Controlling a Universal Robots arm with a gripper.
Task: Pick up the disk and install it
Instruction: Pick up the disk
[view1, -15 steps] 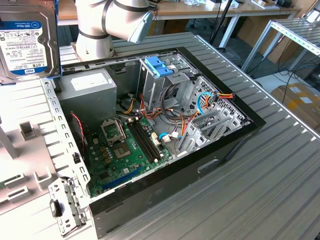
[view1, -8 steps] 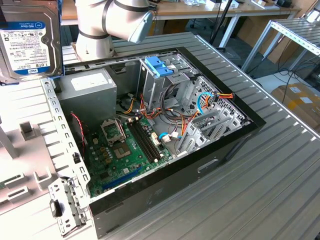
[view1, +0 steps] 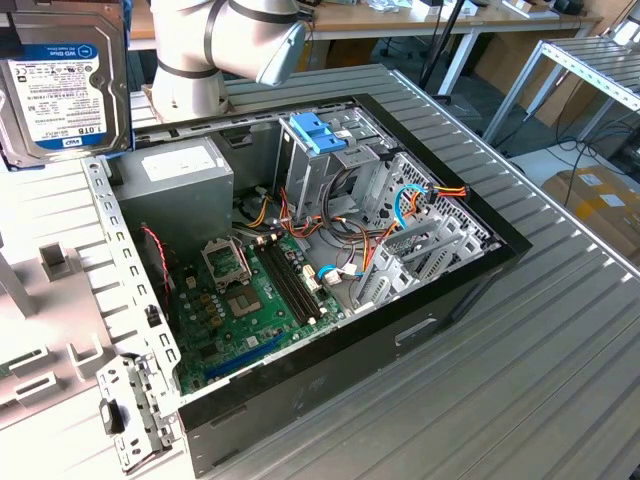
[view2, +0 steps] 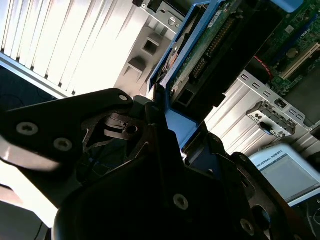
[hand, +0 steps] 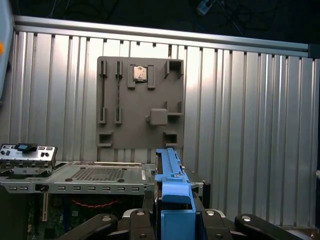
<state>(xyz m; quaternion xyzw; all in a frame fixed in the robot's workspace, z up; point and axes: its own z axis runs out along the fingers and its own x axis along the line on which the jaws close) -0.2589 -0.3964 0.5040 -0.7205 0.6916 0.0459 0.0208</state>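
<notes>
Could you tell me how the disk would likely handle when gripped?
The disk looks rigid and probably heavy for its size, being a metal-bodied drive. Its smooth plastic frame, held edge-on by the gripper, might flex or slip a little.

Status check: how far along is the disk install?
Pickup looks done: the dark grey hard drive in its light blue plastic carrier is held aloft in the jaws of the gripper. Left: installing it; it is not yet in the open black computer case.

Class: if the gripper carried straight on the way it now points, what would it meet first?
Most likely the grey fixture plate on the ribbed table, beside the open computer case. The gripper is shut on the disk, so the disk's end would touch first; depth is unclear.
</notes>
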